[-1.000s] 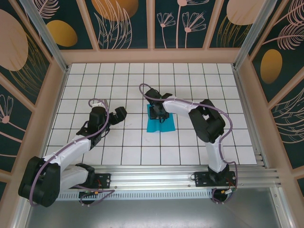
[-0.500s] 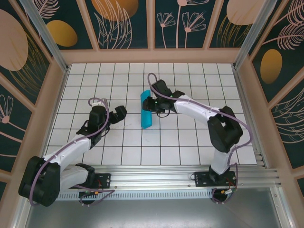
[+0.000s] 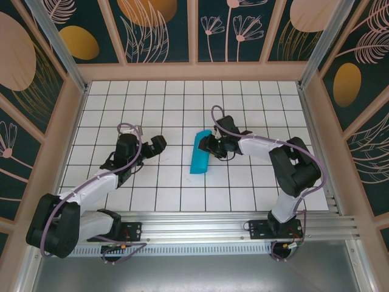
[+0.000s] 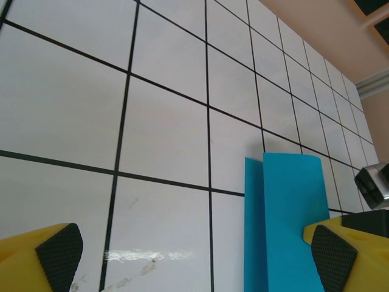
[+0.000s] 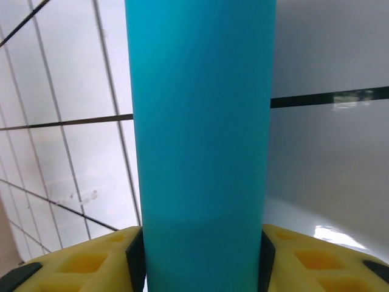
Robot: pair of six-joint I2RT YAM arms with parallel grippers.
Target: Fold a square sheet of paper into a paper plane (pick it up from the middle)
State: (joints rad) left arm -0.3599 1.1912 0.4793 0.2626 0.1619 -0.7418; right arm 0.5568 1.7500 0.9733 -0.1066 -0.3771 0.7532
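Two layers thick, the paper (image 3: 199, 153) lies on the desk (image 3: 121, 97) between my left end effector (image 3: 159, 144), apart to assist, and my right end effector (image 3: 207, 146), straddling it to crease, whether clamped I cannot tell.

No readable text, labels, brands, numbers or signs anywhere. Square sheet of paper (image 3: 199, 154) is plain teal, unprinted. Wall panels (image 3: 152, 30) carry plant drawings, no lettering. Tiled tabletop (image 3: 182, 103) has grid lines, no markings.
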